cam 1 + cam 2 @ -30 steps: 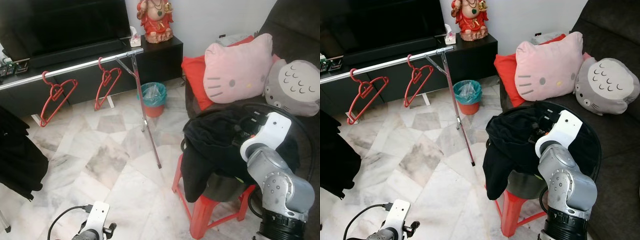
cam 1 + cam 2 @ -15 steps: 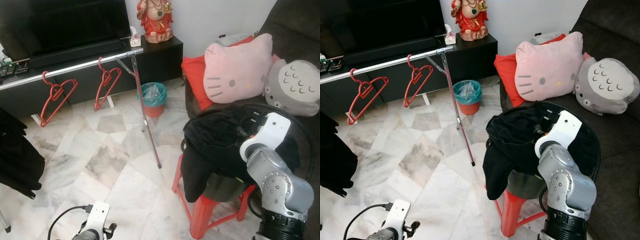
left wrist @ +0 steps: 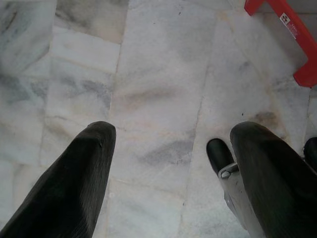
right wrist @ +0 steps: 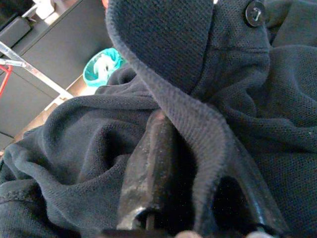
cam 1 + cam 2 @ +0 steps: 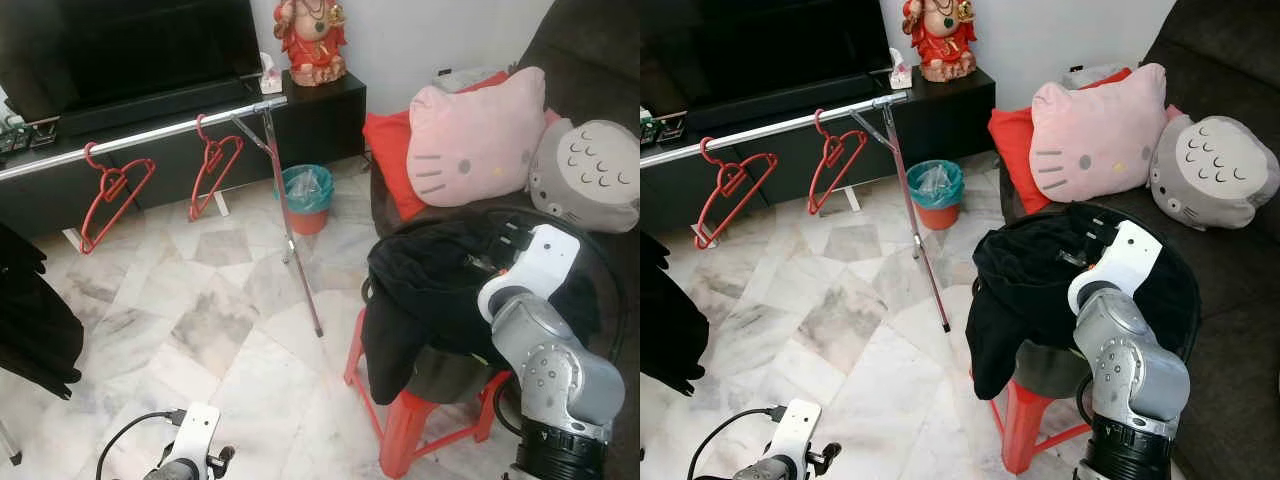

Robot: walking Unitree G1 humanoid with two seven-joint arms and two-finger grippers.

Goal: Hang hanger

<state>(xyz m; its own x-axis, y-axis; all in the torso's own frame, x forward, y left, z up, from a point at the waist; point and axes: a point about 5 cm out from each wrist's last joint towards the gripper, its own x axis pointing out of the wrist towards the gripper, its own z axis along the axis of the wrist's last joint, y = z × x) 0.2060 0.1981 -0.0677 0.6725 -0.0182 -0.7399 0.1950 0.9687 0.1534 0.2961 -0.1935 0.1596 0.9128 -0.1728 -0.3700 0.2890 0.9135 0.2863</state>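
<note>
Right wrist view: the right gripper (image 4: 198,163) has its fingers (image 4: 148,168) closed on the collar fold of a black shirt (image 5: 440,290), one fingertip hidden under cloth. The shirt drapes over a dark tub on a red stool (image 5: 410,425). Left gripper (image 3: 173,163) hangs with fingers spread above the marble floor (image 5: 220,310). At 11 o'clock, two red hangers (image 5: 115,190) hang hook-up from a silver rail (image 5: 150,135), long axes slanting down.

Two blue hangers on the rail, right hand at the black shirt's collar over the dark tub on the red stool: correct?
Not quite: the two hangers are red, as the left eye view shows. The rest holds: right hand, black shirt, red stool.
</note>
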